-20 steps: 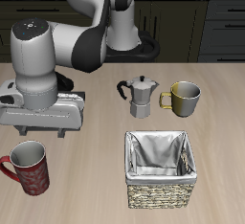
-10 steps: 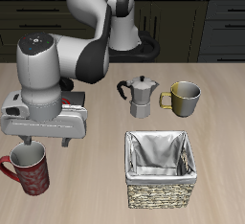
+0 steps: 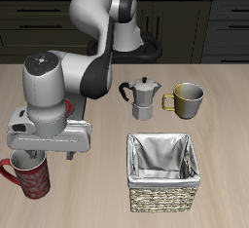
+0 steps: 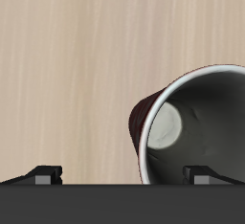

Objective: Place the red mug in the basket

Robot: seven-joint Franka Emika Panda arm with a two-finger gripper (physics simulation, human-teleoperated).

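The red mug (image 3: 31,179) stands upright near the table's front edge, dark red with a pale pattern, its handle (image 3: 7,171) pointing away from the basket. My gripper (image 3: 47,157) hangs open just above its rim. In the wrist view the mug (image 4: 153,113) shows its grey-white inside. One fingertip (image 4: 203,175) is over the mug's opening, the other (image 4: 44,175) is over bare table, so the gripper (image 4: 122,176) straddles the mug's wall. The wicker basket (image 3: 163,195) with its grey-white lining sits beside the mug, apart from it and empty.
A metal moka pot (image 3: 143,98) and an olive-yellow mug (image 3: 186,98) stand farther back, behind the basket. The arm's bulky body (image 3: 58,86) rises above the red mug.
My gripper has come down and shifted a little toward the basket, from well above the mug to just over its rim. The mug and the basket have not moved.
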